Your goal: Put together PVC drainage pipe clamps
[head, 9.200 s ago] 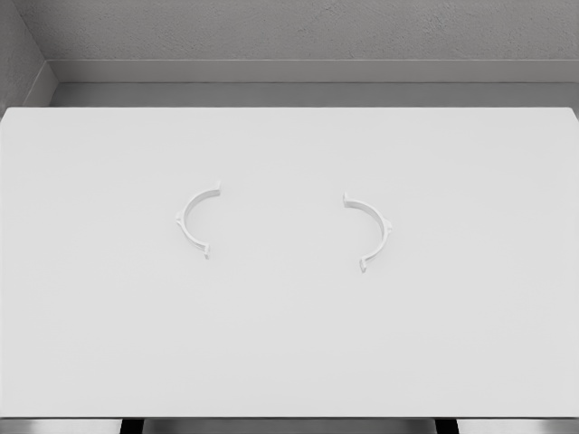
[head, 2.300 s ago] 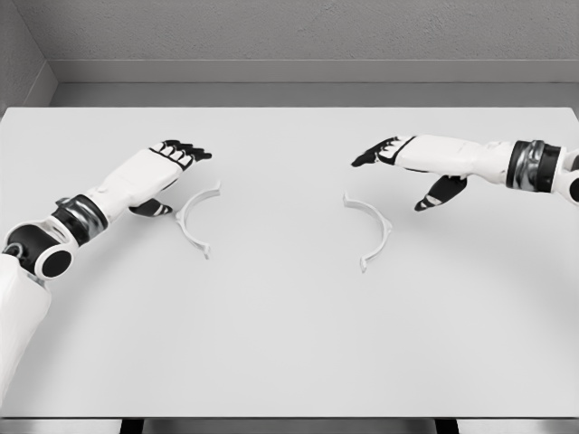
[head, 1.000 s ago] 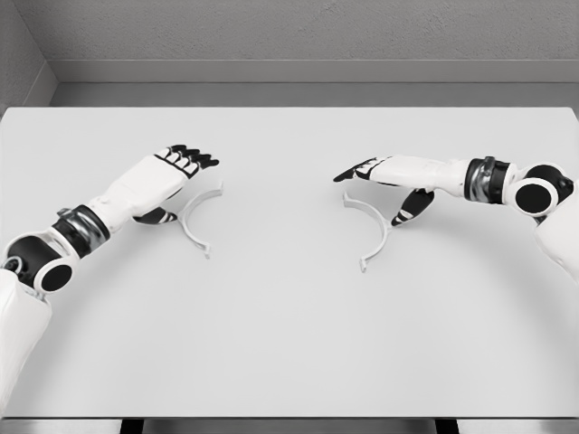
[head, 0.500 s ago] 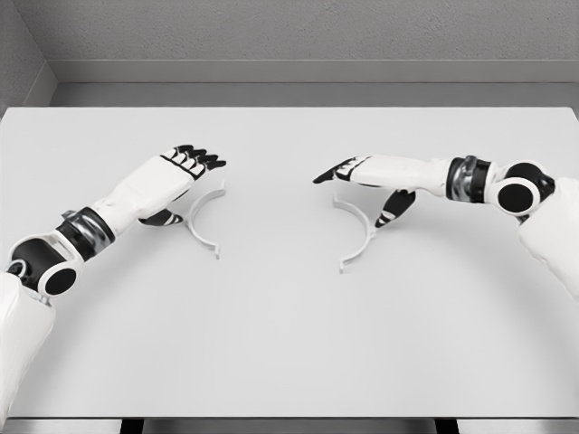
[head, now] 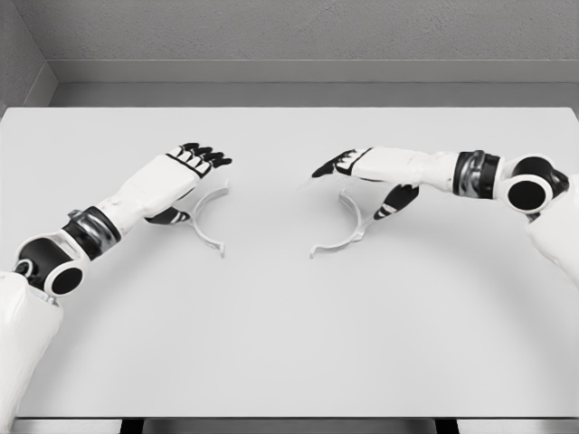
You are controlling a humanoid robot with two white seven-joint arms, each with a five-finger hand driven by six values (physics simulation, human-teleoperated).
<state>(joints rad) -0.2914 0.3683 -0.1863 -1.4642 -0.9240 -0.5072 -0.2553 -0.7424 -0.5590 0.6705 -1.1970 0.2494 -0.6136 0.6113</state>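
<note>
1. Two white half-clamps are shown lying on the desk [head: 289, 344], well apart, their open sides facing each other.
2. The left robot hand [head: 176, 172] is seen palm-down with fingers extended and nothing grasped; the left half-clamp [head: 203, 228] lies just beneath and inward of its fingertips, the thumb beside the outer curve.
3. The right robot hand [head: 362, 167] is likewise held flat with fingers loosely extended; no closed grip is visible. The right half-clamp [head: 348, 226] lies under and just inward of its thumb.
4. Compared with half a second earlier, the right half-clamp has been slid inward and rotated, its lower tip now pointing toward the left half-clamp; the left half-clamp has shifted only slightly.
5. Pushing rather than lifting is inferred. The gap has been narrowed, but the two ends are not yet aligned, so joining is judged still to come.
</note>
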